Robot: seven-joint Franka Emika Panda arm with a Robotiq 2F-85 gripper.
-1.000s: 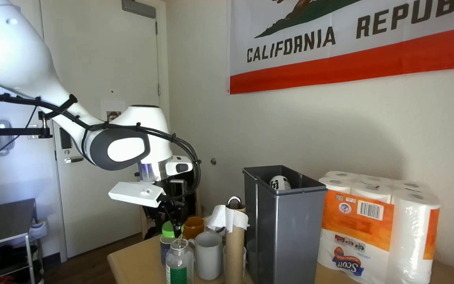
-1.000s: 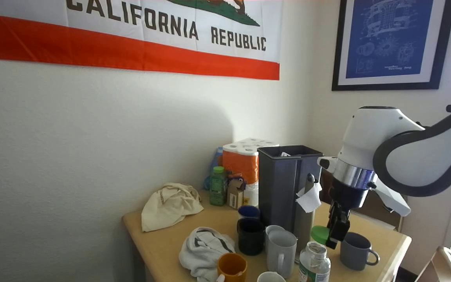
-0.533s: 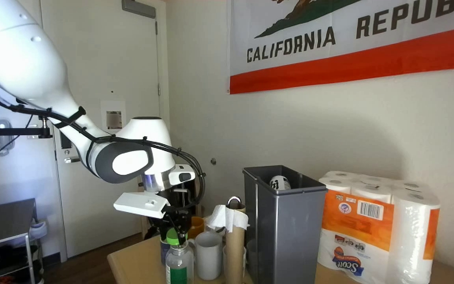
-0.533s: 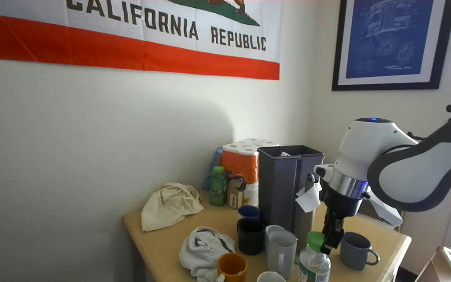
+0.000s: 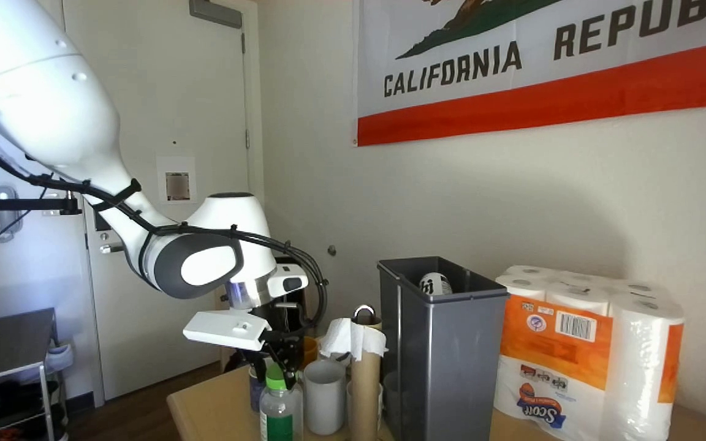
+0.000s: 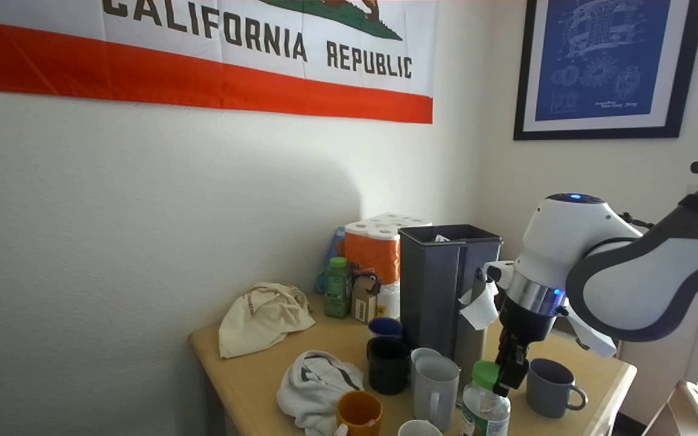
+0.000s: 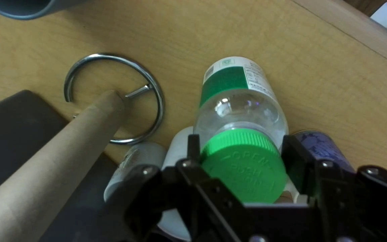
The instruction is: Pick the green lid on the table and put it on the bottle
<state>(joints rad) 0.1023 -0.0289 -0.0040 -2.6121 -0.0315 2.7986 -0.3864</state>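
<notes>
The gripper (image 7: pixel 242 154) is pinching the green lid (image 7: pixel 245 169), and crooked pushing could soon be tipping the bottle (image 7: pixel 239 104).

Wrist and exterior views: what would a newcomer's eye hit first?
Likely the bright green lid, right of and below centre in the wrist view, between the black fingers at the mouth of the clear bottle. Next, the red-striped California flag, high on the wall in both exterior views. Then the bulky white arm, angled down from the upper left in an exterior view.
</notes>
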